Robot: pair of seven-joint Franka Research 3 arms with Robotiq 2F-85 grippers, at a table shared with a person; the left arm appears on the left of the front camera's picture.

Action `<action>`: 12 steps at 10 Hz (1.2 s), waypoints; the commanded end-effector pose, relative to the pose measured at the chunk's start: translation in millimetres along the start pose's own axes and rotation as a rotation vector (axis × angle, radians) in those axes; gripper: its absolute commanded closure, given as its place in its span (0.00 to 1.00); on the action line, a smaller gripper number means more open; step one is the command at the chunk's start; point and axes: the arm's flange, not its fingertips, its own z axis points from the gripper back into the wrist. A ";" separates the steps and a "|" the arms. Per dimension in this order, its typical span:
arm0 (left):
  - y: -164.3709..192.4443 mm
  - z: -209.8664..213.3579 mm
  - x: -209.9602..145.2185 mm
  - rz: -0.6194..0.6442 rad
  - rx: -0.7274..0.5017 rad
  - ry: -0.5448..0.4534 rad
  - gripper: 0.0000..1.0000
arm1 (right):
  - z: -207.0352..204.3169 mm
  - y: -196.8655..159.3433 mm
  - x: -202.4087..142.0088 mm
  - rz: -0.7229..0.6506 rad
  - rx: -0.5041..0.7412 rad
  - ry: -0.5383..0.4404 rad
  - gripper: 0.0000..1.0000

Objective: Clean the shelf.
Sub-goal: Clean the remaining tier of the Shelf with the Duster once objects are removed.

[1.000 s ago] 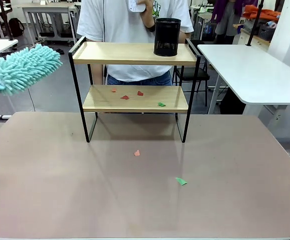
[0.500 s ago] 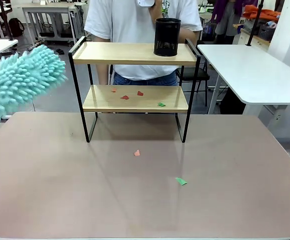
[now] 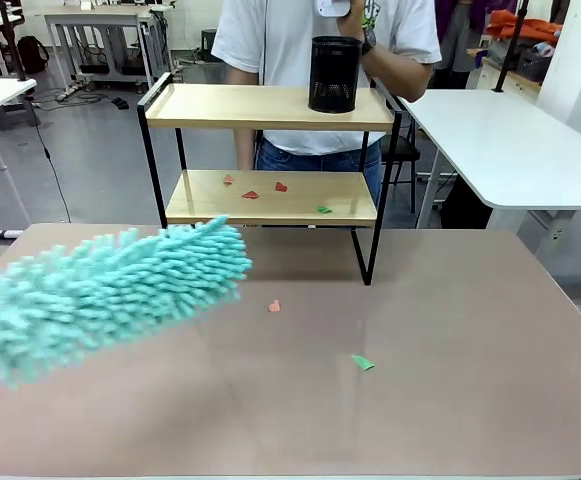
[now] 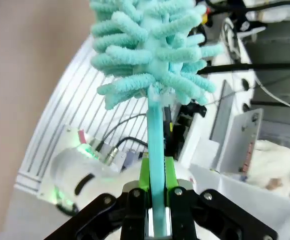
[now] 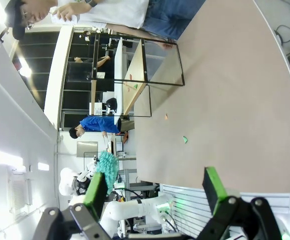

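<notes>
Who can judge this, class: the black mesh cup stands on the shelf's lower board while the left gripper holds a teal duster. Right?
No. The front view shows the black mesh cup on the top board of the shelf, not the lower. The left gripper does hold the teal duster.

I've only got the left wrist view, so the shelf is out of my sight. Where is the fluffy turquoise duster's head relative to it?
Observer: The fluffy turquoise duster is low over the brown table, in front of the two-tier wooden shelf with a black metal frame, its tip covering the near left leg.
Operator: What needs sweeping?
Observer: Three red and one green paper scraps lie on the lower board.
</notes>
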 end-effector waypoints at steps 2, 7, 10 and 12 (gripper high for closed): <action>2.5 -34.4 86.8 0.117 0.086 -0.012 0.88 | -0.6 1.7 1.4 0.029 0.020 -0.009 0.00; 7.1 -38.1 85.1 0.110 0.085 -0.001 0.88 | -0.6 1.7 1.4 0.029 0.020 -0.009 0.00; 19.3 -35.4 116.1 0.160 0.083 -0.176 0.88 | -0.6 1.7 1.4 0.029 0.020 -0.009 0.00; 22.9 -30.6 113.5 0.203 0.092 -0.244 0.88 | -0.6 1.7 1.4 0.029 0.020 -0.009 0.00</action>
